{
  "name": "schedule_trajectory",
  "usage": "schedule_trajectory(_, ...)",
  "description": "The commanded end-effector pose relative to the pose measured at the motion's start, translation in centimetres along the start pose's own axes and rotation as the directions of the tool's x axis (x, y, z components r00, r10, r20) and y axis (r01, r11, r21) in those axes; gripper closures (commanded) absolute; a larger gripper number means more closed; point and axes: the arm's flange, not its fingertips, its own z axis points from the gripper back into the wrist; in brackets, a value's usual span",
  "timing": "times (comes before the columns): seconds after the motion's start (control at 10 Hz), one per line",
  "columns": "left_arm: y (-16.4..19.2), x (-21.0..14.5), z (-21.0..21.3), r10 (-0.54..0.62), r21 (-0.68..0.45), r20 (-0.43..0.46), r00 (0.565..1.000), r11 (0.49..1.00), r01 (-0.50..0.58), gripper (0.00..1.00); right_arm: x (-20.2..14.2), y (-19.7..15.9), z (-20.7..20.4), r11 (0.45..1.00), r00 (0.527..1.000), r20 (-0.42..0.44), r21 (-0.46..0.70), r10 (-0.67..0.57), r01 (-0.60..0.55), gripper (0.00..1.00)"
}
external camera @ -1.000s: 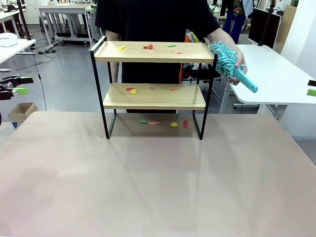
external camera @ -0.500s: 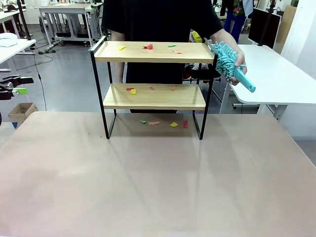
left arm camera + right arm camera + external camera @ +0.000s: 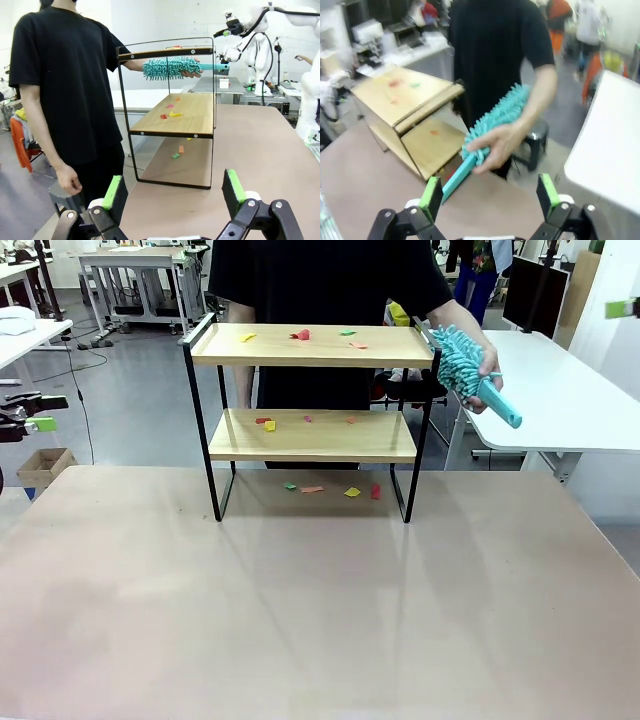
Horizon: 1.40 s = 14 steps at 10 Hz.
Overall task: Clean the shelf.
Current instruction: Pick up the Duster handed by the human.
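The person's hand [image 3: 484,362] is closed around a teal duster [image 3: 458,358], fluffy head up at the right end of the top board of the shelf [image 3: 310,436]. Whether it touches the board I cannot tell. Hand and duster sit almost where they were a second ago.

The shelf stands on the far part of the table [image 3: 300,620], unmoved, with coloured paper scraps [image 3: 300,335] on both boards and on the table beneath it – none has shifted.

The right gripper [image 3: 488,192] has its jaws spread wide and empty. One of its green pads [image 3: 621,309] now shows high at the right edge – earlier it sat lower. The left gripper [image 3: 173,186], also spread and empty, stays off the table's left side.
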Motion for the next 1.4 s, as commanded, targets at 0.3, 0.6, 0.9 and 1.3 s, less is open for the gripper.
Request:
schedule_trajectory(0.3,-0.1,0.3,0.0,-0.005,0.001,0.001,1.000,1.000,0.005,0.00,2.1,6.4,-5.4,0.987,0.939,-0.321,-0.141,-0.124,0.082,0.00)
schedule_trajectory(0.6,-0.1,0.3,0.0,-0.005,0.001,0.001,1.000,1.000,0.005,0.00,0.1,6.3,-4.1,0.991,0.952,-0.295,-0.130,-0.077,0.040,0.00)
schedule_trajectory(0.9,-0.1,0.3,0.0,-0.005,0.001,0.001,1.000,1.000,0.005,0.00,0.4,6.0,-4.1,0.992,0.948,-0.308,-0.117,-0.084,0.049,0.00)
schedule_trajectory(1.3,-0.1,0.3,0.0,-0.005,0.001,0.001,1.000,1.000,0.005,0.00,2.1,10.9,-7.2,0.972,0.919,-0.380,-0.233,-0.108,0.018,0.00)
